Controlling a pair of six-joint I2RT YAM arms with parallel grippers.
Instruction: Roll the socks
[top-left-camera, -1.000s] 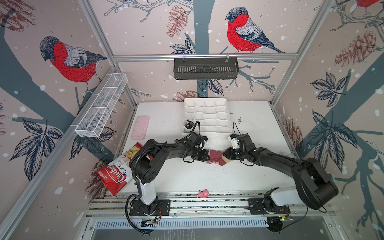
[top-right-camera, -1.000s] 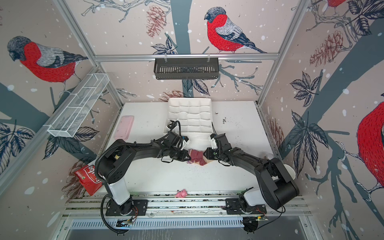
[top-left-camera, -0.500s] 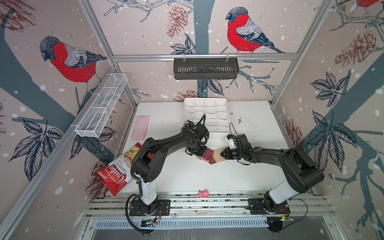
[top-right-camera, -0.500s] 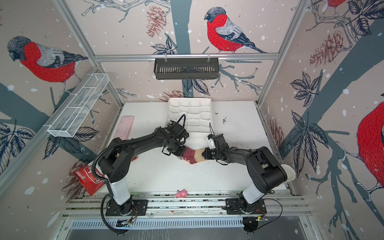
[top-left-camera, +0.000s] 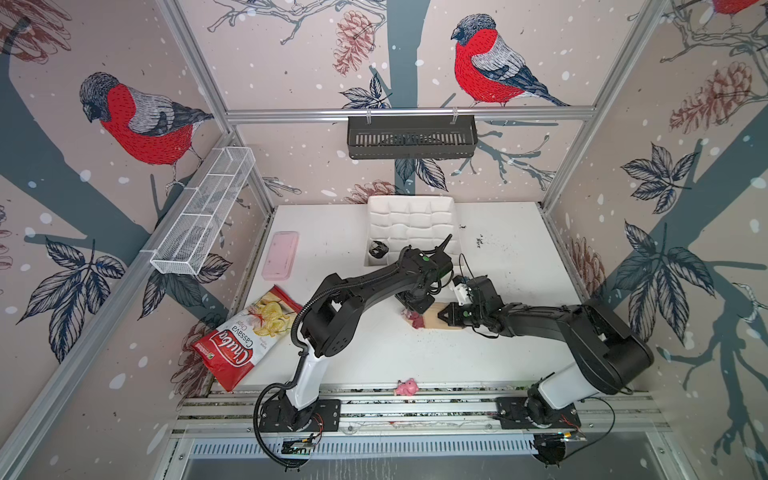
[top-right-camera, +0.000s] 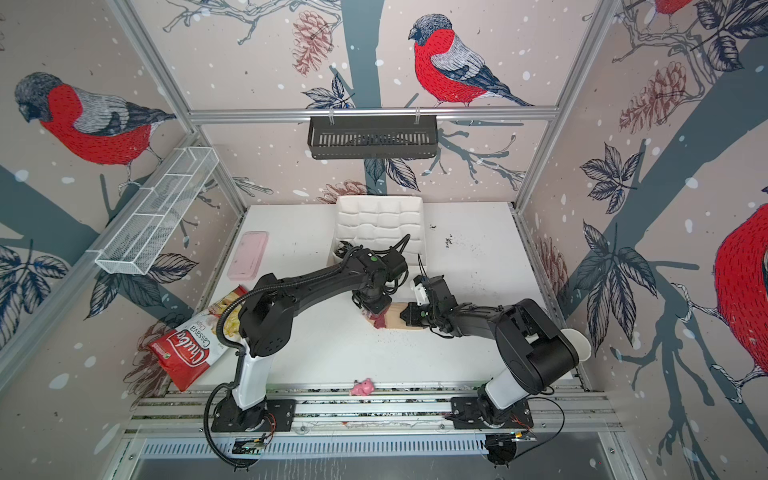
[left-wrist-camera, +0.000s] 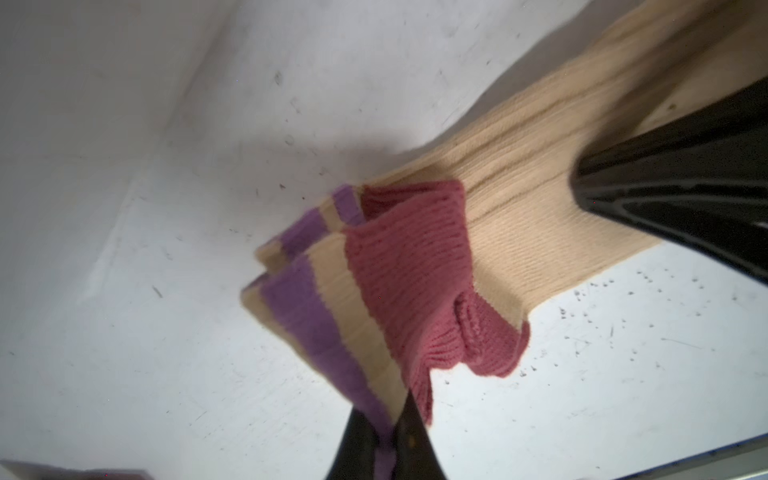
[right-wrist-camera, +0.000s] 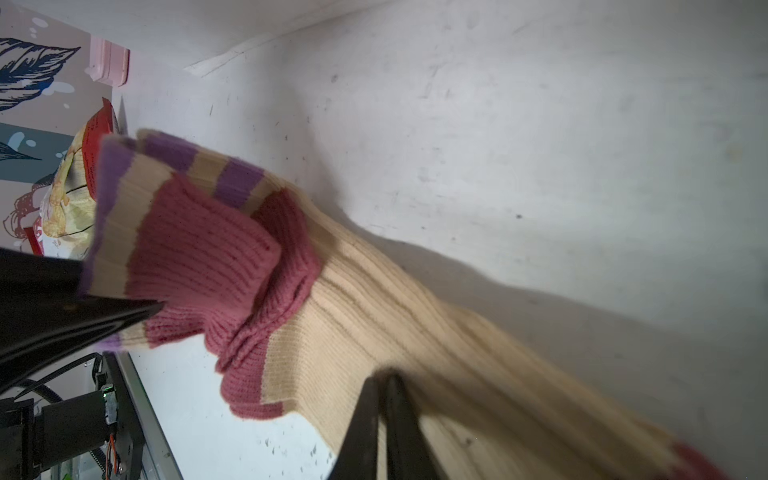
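The tan sock (top-left-camera: 434, 318) (top-right-camera: 395, 320) lies in the middle of the white table, with its maroon part and purple-striped cuff (left-wrist-camera: 316, 324) folded over its left end. My left gripper (top-left-camera: 411, 309) (left-wrist-camera: 392, 419) is shut on the striped cuff and holds it up off the table. My right gripper (top-left-camera: 442, 316) (right-wrist-camera: 384, 378) is shut on the tan leg (right-wrist-camera: 415, 316) just right of the fold. A dark argyle sock (top-left-camera: 378, 249), bundled up, sits in the near left compartment of the white tray (top-left-camera: 411, 208); the left arm mostly hides it in a top view.
A red-and-white chips bag (top-left-camera: 245, 336) leans over the table's left edge, with a pink case (top-left-camera: 280, 254) behind it. A small pink toy (top-left-camera: 406, 386) lies at the front rail. Dark crumbs (top-left-camera: 498, 249) speckle the table's right. Baskets hang on the back wall (top-left-camera: 411, 137) and left wall (top-left-camera: 203, 216).
The right gripper has closed on the sock's tan leg. The left arm's wrist has swung up and back over the sock, keeping hold of the cuff. The sock now lies with its cuff end folded over its leg.
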